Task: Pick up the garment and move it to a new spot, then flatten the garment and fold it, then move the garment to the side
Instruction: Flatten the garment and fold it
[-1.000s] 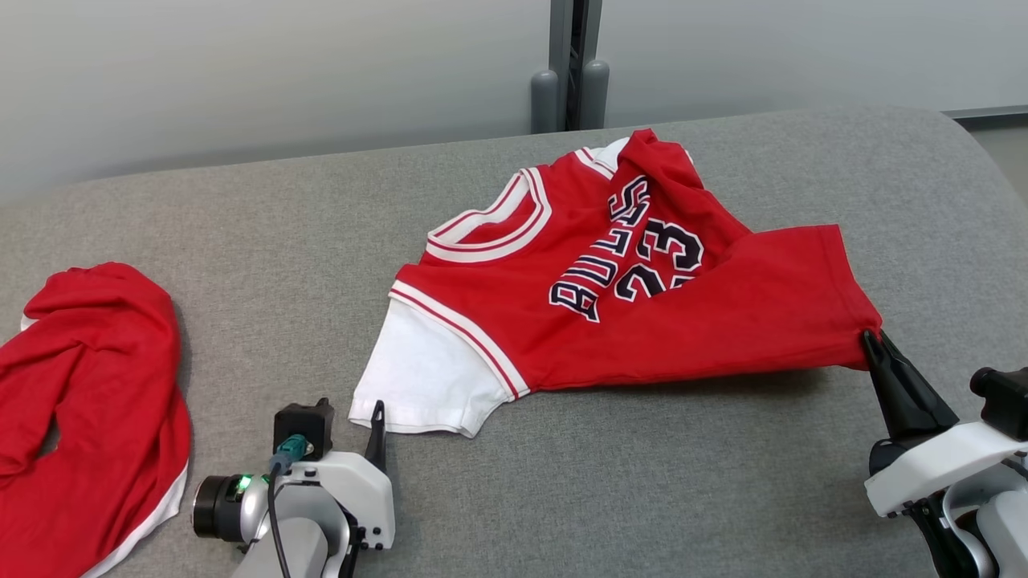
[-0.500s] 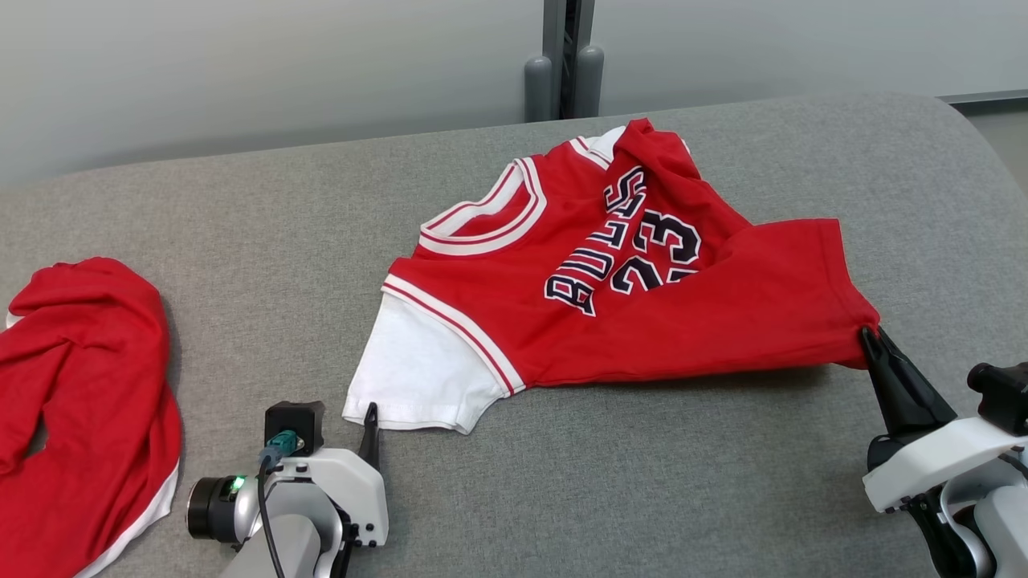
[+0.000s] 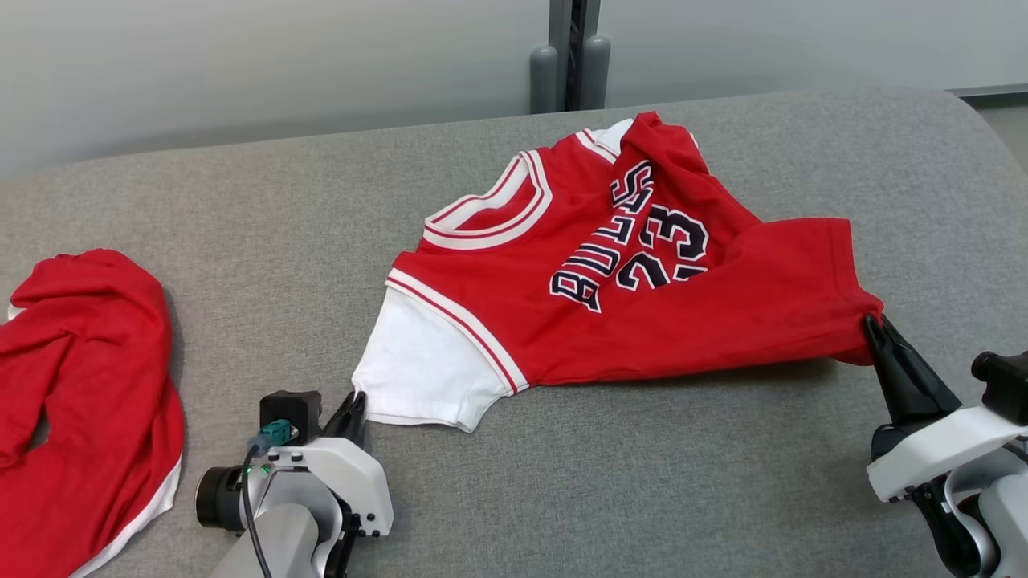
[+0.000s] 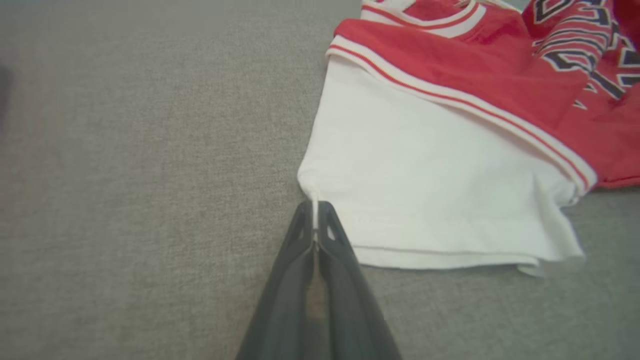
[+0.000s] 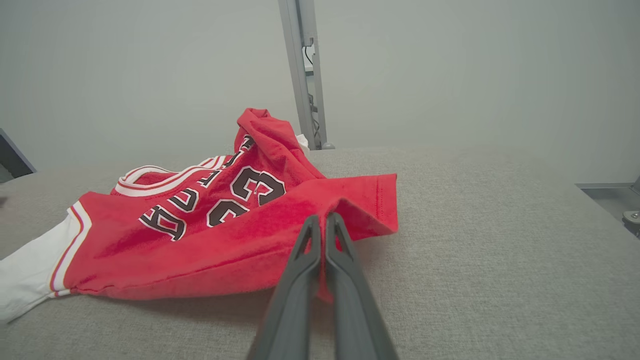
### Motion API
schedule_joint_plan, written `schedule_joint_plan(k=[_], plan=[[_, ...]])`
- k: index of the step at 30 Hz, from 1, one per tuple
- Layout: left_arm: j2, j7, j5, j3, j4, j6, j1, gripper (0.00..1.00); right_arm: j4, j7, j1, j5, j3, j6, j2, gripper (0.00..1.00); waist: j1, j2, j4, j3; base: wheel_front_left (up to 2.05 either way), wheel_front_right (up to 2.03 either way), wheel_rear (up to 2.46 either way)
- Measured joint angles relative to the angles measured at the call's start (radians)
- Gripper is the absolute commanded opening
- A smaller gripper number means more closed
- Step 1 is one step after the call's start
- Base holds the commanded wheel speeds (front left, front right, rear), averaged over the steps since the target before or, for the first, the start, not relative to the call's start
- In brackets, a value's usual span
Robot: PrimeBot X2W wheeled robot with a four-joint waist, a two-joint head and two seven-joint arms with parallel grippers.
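**Jersey pinched at two corners, spread across the table**

The red short-sleeved jersey with white sleeves and dark "BULLS 23" lettering (image 3: 683, 321) lies on the grey fabric-covered table (image 3: 642, 498), stretched between the two sets of jaws.

The left jaws are pressed together on the outer corner of the white sleeve (image 4: 425, 170). In the left wrist view a thin sliver of white cloth shows between the tips of the dark fingers (image 4: 300, 250). Beyond these jaws and to their right, the sleeve lies flat, and past it run the red-and-white armhole trim and the striped neckline.

The right jaws pinch the corner of the red hem (image 5: 370, 210). In the right wrist view red cloth sits squeezed between the two dark fingers (image 5: 345, 260). Just by these jaws the hem is raised off the table with shadow beneath it. Ahead of them and to their left, the body of the jersey is rumpled, a fold standing up across the lettering.

A second red garment with a white edge (image 3: 88, 385) lies crumpled well apart from the left jaws, on their left. A grey post (image 3: 569, 56) stands behind the table's far edge.
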Motion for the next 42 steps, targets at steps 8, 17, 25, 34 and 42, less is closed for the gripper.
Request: schedule_joint_plan(k=[8,17,25,34,42], plan=[[0.0,0.0,-0.034,0.037,-0.07,-0.064,0.004,0.0,0.0,0.0,-0.006,-0.012,-0.01,0.0,-0.013,0.0,0.0,0.0,0.013,-0.039,0.0,0.0,0.0],[0.002,0.0,-0.074,0.082,-0.163,-0.106,0.008,0.0,0.011,0.0,-0.026,-0.023,-0.007,0.0,-0.026,0.0,0.0,0.0,0.032,-0.076,0.0,0.0,0.0],[0.002,0.0,-0.105,0.137,-0.316,-0.131,0.009,0.0,-0.006,0.0,-0.084,-0.067,-0.037,0.0,-0.026,0.0,0.0,0.0,0.029,-0.092,0.0,0.0,0.0],[0.043,0.151,-0.22,0.173,-0.492,-0.141,-0.127,0.0,0.027,0.001,-0.297,-0.029,0.005,0.0,-0.046,0.0,0.0,0.0,0.009,-0.121,0.0,0.0,0.0],[0.05,0.257,-0.323,0.26,-0.653,-0.076,-0.26,0.0,0.129,0.014,-0.519,-0.002,0.088,0.0,-0.084,0.0,0.0,0.0,0.004,-0.155,0.0,0.0,0.0]])
